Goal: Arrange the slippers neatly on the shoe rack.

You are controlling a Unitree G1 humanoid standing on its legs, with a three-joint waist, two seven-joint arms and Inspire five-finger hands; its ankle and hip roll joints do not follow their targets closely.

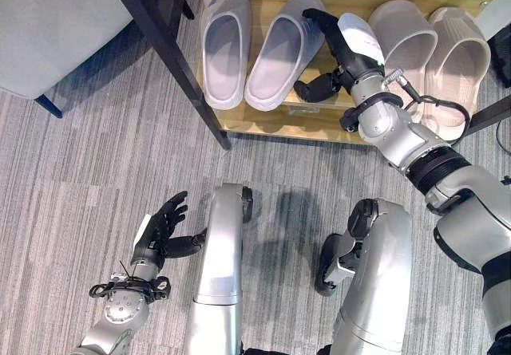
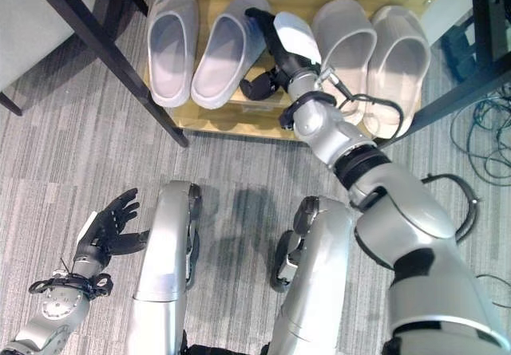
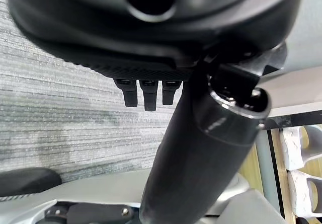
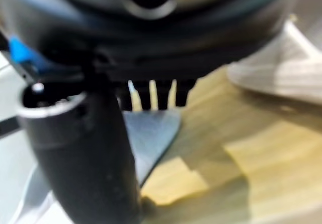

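Right robot hand [image 1: 339,52] reaching forward over the wooden shoe rack [image 1: 319,120], fingers extended and relaxed, thumb [image 1: 315,90] jutting out to the side below, nothing clamped; fingertips lying just beside the toe of the second lavender slipper [image 1: 281,52], contact impossible to tell. Arm stretching diagonally from the lower right, silver-grey with a dark band at the forearm.

Left robot hand [image 1: 164,227] hanging low over the grey striped carpet [image 1: 80,171], fingers spread and straight, holding nothing, well apart from the rack.

Sitting on the pale wood shelf, four slippers in a row, toes pointing away from the robot: two lavender ones on the left, first lavender slipper [image 1: 225,44] and the second side by side, nearly touching; two beige ones on the right, first beige slipper [image 1: 403,40] partly hidden behind the right arm, second beige slipper [image 1: 459,60] at the far right with its heel end overhanging the shelf's front edge. All four looking like smooth, thick moulded foam with rounded open-backed shapes.

Crossing diagonally at the upper left, a dark square-section furniture leg [image 1: 164,48], with a pale grey upholstered surface [image 1: 48,20] beyond it
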